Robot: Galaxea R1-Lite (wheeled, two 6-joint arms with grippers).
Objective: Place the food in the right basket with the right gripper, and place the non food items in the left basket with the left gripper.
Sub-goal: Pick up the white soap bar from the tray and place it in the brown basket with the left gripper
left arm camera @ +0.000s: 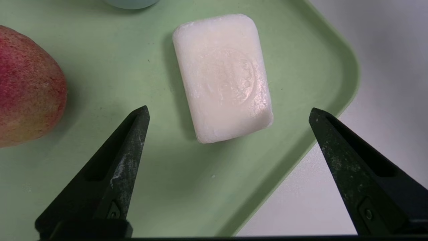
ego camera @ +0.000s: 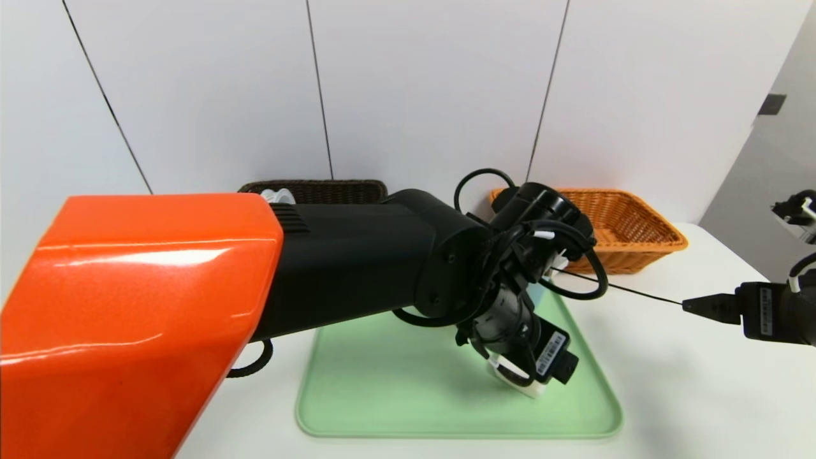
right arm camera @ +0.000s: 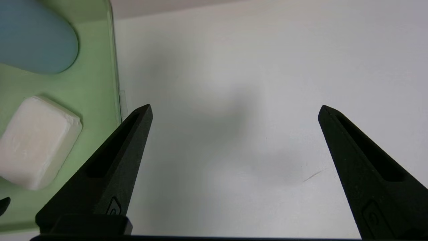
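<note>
Baskets wait at the back of a white table (ego camera: 669,382): the dark left basket (ego camera: 331,190) mostly hidden behind the robot's arm, the orange right basket (ego camera: 628,233) beyond the wrist. A pale green tray (left arm camera: 140,67) holds the remaining goods. Left gripper (left arm camera: 229,112), jaws spread wide and empty, hangs above the white soap-like block (left arm camera: 222,77), which lies just ahead of the gap between the fingertips; a pink-red peach (left arm camera: 28,87) sits outside one finger, still on the tray. A blue-grey cup (right arm camera: 35,36) lies beyond the block (only partly in view). Right gripper (right arm camera: 234,108), likewise released and holding nothing, hovers over bare tabletop beside the tray's edge.
</note>
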